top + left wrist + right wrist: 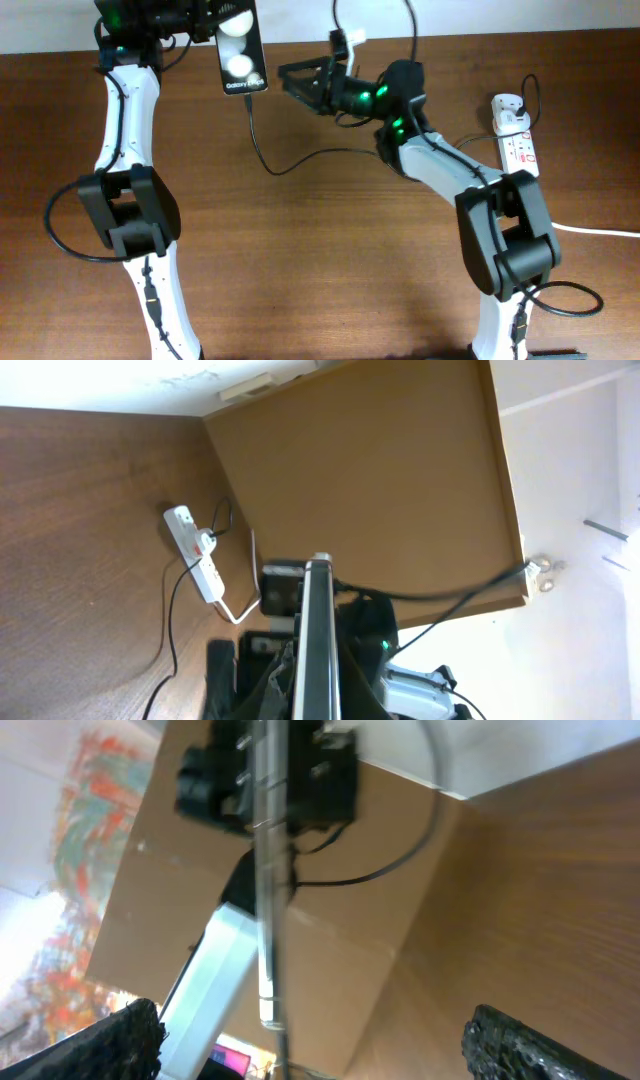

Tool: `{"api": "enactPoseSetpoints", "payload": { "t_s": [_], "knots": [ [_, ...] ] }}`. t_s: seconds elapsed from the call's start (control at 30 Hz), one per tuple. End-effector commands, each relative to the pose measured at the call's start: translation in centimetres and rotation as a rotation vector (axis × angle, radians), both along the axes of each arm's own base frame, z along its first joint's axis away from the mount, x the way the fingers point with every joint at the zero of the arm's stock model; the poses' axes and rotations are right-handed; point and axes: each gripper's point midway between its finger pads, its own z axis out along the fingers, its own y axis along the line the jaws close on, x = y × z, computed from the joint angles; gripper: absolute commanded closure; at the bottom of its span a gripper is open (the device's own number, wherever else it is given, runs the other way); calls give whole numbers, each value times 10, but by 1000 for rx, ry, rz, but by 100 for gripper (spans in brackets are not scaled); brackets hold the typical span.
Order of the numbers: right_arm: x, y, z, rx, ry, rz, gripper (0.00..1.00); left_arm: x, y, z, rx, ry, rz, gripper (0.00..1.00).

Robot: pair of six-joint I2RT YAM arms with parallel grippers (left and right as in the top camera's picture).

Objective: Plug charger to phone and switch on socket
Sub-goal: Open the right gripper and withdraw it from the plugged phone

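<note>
Phone (241, 50) clamped in your left gripper (212, 25), charger (271, 170) meeting its end. Your right gripper (283, 81) beside phone, jaws apart.

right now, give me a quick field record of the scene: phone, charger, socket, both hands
phone: held by the left hand at the far side of the table, back facing the overhead camera
charger: thin black cable reaches the phone's near end; tip looks plugged in
socket: white strip at the table's right edge, no hand on it; switch position not readable
left hand: shut on the phone
right hand: open, empty, just right of the phone
</note>
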Motion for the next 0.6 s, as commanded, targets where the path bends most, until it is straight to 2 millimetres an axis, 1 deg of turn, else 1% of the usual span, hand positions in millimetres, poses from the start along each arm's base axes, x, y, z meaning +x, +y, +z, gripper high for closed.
{"api": "enactPoseSetpoints", "payload": {
  "t_s": [0.0,0.03,0.07,0.1,0.13,0.2,0.27,0.33,0.4,0.47,0.57],
  "knots": [
    [19,-29,-41,-124,84,-44,1,-6,4,16,7,-51,-4,100],
    [20,-36,-58,-170,124,-54,1,-6,4,16,7,-51,-4,100],
    [20,-48,-83,-235,191,-61,1,-6,4,16,6,-51,-3,100],
    [16,-58,-102,-285,241,-61,1,-6,4,16,6,-51,-3,100],
    [13,-64,-113,-318,270,-63,1,-6,4,16,6,-51,-3,100],
    [4,-79,-145,-418,358,-81,1,-6,4,16,6,-51,-4,100],
    [-6,-88,-168,-505,419,-94,1,-6,4,16,6,-51,-4,100],
    [-21,-99,-192,-610,495,-102,0,-6,4,16,7,-51,-4,100],
    [-35,-106,-205,-676,538,-90,1,-6,4,16,7,-51,-4,100],
    [-44,-110,-212,-713,573,-80,3,-6,3,16,7,-51,-5,100],
    [-54,-113,-216,-734,609,-59,6,-7,0,16,6,-52,-11,100]
  ]
}}
